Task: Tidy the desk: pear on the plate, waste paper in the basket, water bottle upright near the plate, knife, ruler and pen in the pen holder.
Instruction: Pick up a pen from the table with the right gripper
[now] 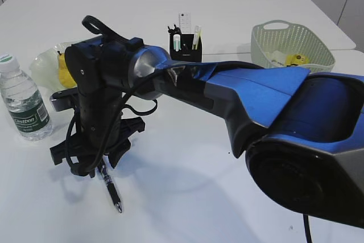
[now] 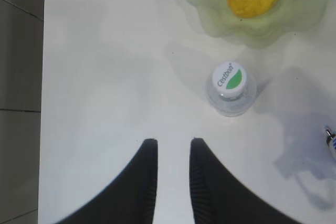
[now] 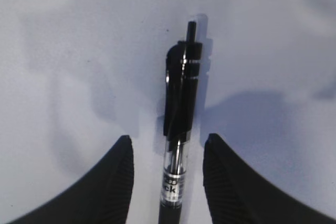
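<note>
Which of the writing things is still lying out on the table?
The black pen, flat on the desk between the right tool's open fingers; the others stand in the pen holder.

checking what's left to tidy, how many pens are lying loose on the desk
1. The pen lies flat on the desk, between the open fingers of the right tool. The arm may hide others; the pen holder already has items standing in it.

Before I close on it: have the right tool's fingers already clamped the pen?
No; in the right wrist view the pen lies on the desk between the fingers, with gaps both sides.
</note>
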